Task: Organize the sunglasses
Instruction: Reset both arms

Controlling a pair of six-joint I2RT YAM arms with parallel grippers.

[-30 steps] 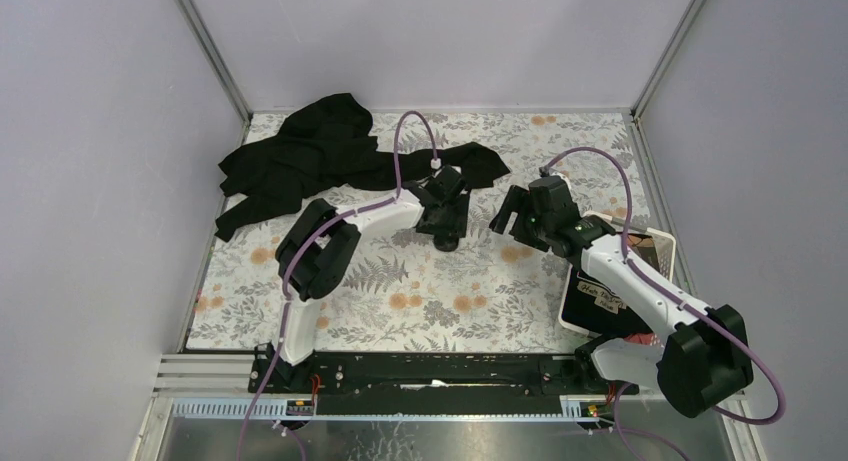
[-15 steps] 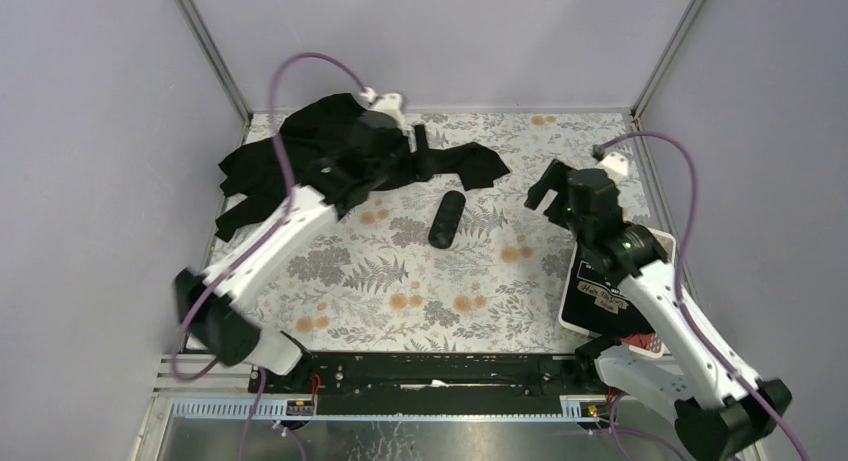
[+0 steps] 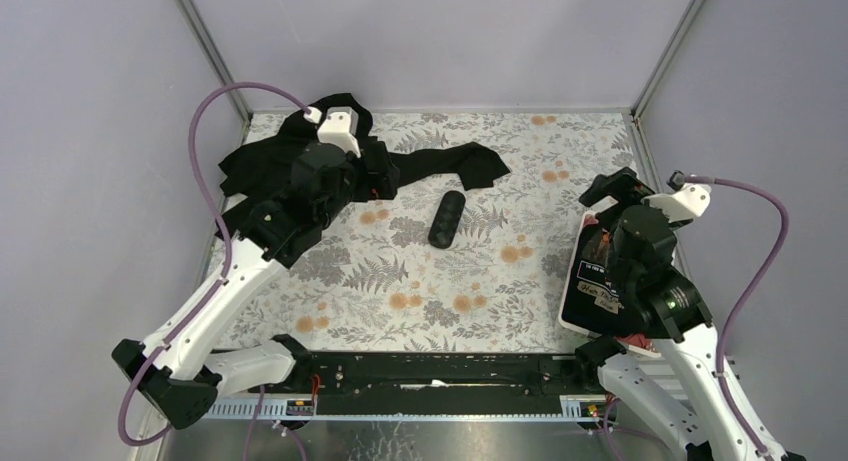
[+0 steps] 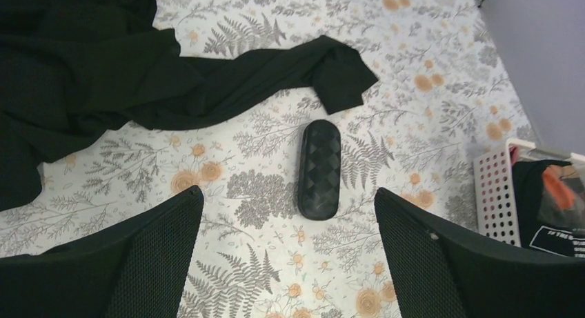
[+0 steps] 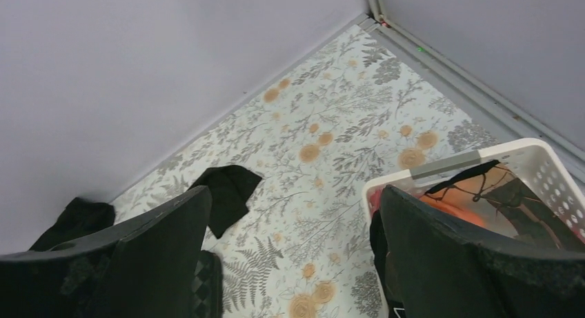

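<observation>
No sign of the sunglasses; presumably shut inside the closed black case [image 3: 446, 219]. Holds the left gripper [image 4: 287, 201] wide open behind-left of the case, the right gripper [image 5: 295, 194] equally spread over the white basket [image 5: 483, 156] to its right, likely parked clear. Leaves open room round the case, bar the black cloth [image 4: 103, 83] just behind.

Flat table [image 3: 400, 301] with a print of grey ferns and orange blooms. Just ahead of the left pincer [image 4: 287, 194], in line with its wide gap, a closed black oval case [image 4: 319, 168] lying flat. Farther ahead and off to its left, a rumpled black garment [image 4: 90, 83]. Beneath the right pincer [image 5: 295, 194], on its right-finger side, a white perforated basket [image 5: 514, 150].
</observation>
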